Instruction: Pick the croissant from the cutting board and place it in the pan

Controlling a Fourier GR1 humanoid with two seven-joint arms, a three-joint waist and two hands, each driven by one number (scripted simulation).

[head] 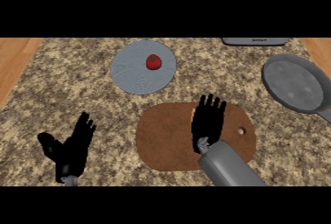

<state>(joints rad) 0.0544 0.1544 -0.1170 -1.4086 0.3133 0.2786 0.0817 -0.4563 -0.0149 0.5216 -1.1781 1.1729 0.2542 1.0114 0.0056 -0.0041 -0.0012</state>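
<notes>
Right hand (208,120): stretched out flat over the cutting board, fingers straight and side by side, not curled round anything that I can see
Croissant (193,114): on the board, under that hand; only a thin pale tan edge peeps out beside the fingers on their left
Contact: I cannot tell whether the fingers press on it or hover just above
Progress: early, as I judge it; the hand has its place over the pastry, but nothing is gripped or lifted, and the pan holds nothing
What is left: closing on the croissant, raising it, carrying it up and to the right, setting it in the pan
Look of the croissant: light golden-tan; shape and lie mostly hidden by the hand
Cutting board (165,140): brown, rounded corners, a small hole near its right end, lying in the middle of the counter
Pan (294,85): grey, round, well apart to the upper right of the board, its handle running down towards the right edge
Plate (132,76): pale grey, beyond the board to the left, with a small red fruit (153,62) on it
Left hand (71,146): resting open at the lower left, fingers up, clear of the board
Counter (84,105): speckled stone under it all
</notes>
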